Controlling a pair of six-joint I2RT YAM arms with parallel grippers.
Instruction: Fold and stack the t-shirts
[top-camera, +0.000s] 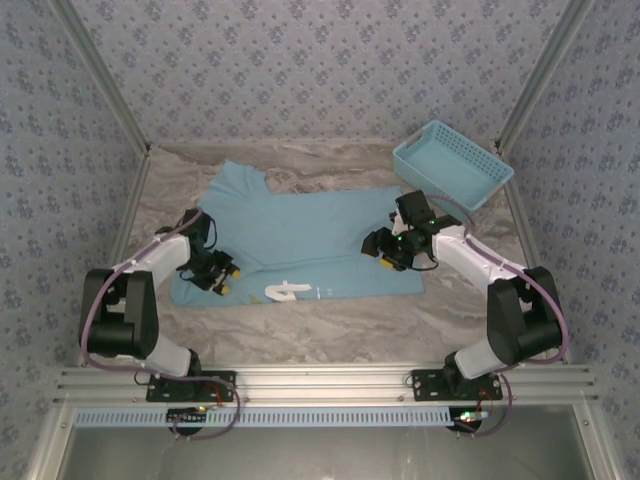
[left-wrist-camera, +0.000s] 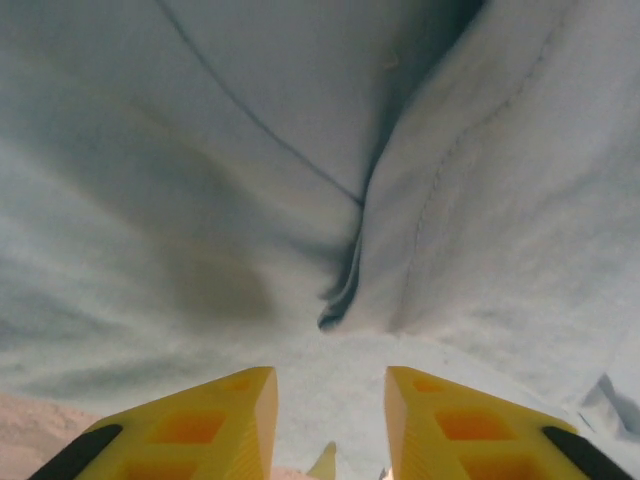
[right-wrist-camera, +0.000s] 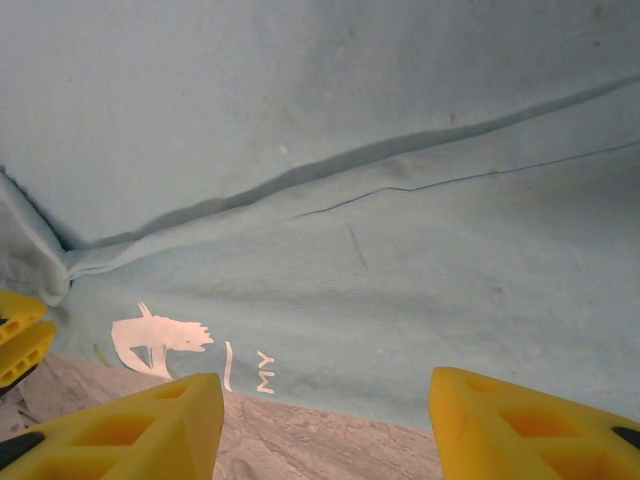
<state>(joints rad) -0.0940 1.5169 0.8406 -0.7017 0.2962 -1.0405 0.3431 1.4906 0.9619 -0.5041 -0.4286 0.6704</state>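
Across the middle of the marbled surface (top-camera: 330, 320) lies the light sky-blue t-shirt (top-camera: 300, 235), flat and turned sideways to the arms, so that its long axis runs from left to right. A sleeve (top-camera: 240, 178) juts toward the far left corner, while the shirt's right end finishes in a straight edge. The white printed logo (top-camera: 285, 292) sits right at the near edge, left of centre. The left pincer (top-camera: 228, 278) rests low over the near left corner of the shirt, and in the left wrist view its yellow fingers (left-wrist-camera: 235, 420) stand a little apart with nothing between them, pointing at a stitched seam where the cloth bunches into a fold. The right pincer (top-camera: 375, 250) hangs over the right part of the shirt, facing left. In the right wrist view its yellow fingers (right-wrist-camera: 140, 430) are spread wide and empty above the near edge of the shirt, with a long crease crossing the fabric beyond them. A light-blue plastic lattice basket (top-camera: 455, 160) stands at the far right corner, just beyond the shirt's far right edge.
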